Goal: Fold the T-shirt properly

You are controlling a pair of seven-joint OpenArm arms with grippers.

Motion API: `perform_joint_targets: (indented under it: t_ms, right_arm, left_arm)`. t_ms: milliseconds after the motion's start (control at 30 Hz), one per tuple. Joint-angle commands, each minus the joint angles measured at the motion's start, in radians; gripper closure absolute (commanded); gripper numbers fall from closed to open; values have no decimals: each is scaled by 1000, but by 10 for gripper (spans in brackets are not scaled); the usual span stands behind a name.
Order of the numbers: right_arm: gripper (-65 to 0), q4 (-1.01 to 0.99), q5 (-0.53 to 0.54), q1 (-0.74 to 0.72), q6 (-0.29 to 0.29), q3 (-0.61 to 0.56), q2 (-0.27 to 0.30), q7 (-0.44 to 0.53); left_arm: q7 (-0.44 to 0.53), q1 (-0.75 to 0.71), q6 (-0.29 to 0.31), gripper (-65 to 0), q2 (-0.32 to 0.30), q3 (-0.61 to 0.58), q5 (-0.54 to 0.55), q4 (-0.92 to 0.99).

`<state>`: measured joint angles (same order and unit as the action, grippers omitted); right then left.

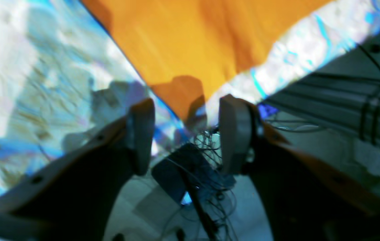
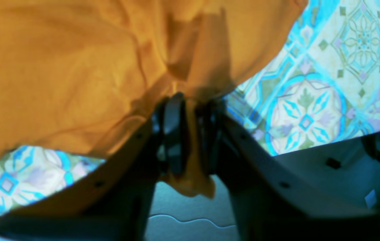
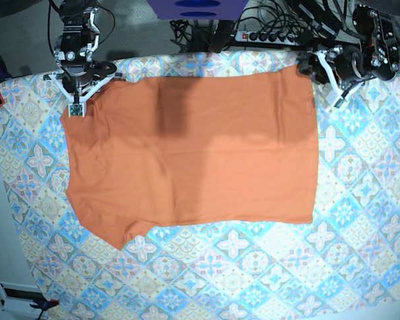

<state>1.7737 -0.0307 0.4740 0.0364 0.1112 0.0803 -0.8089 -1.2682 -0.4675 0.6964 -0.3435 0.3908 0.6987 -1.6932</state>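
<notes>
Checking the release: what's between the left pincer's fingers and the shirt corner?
Nothing: in the left wrist view the left pincer stands open, the T-shirt corner just beyond, unheld.

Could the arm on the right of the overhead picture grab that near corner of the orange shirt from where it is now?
Probably yes. The left gripper has its jaws apart, and the T-shirt corner lies flat on the tablecloth just ahead of the gap, with nothing between them.
</notes>
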Motion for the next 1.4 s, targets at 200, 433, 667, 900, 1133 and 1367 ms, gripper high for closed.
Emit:
perform_joint_targets:
  t_ms: [200, 433, 667, 900, 1133, 1367]
  right_arm:
    - [-119, 18, -8, -1, -3, 5, 5, 15]
    - [-118, 21, -8, -1, -3, 5, 5, 15]
    - [-118, 22, -10, 1, -3, 2, 5, 10]
    - [-118, 22, -10, 1, -3, -3, 5, 9]
    - [-118, 22, -10, 6, -3, 2, 5, 9]
    - [-117, 22, -10, 7, -3, 3, 5, 10]
  left_arm:
    - [9, -18, 2, -309, -16, 40, 8, -8]
    - [89, -14, 2, -214, -15, 21, 11, 141]
    - [143, -10, 2, -112, -16, -94, 16, 196]
    - [144, -6, 2, -112, -21, -177, 86, 196]
    - [144, 31, 2, 0, -18, -197, 88, 196]
    - [141, 36, 2, 0, -21, -94, 88, 195]
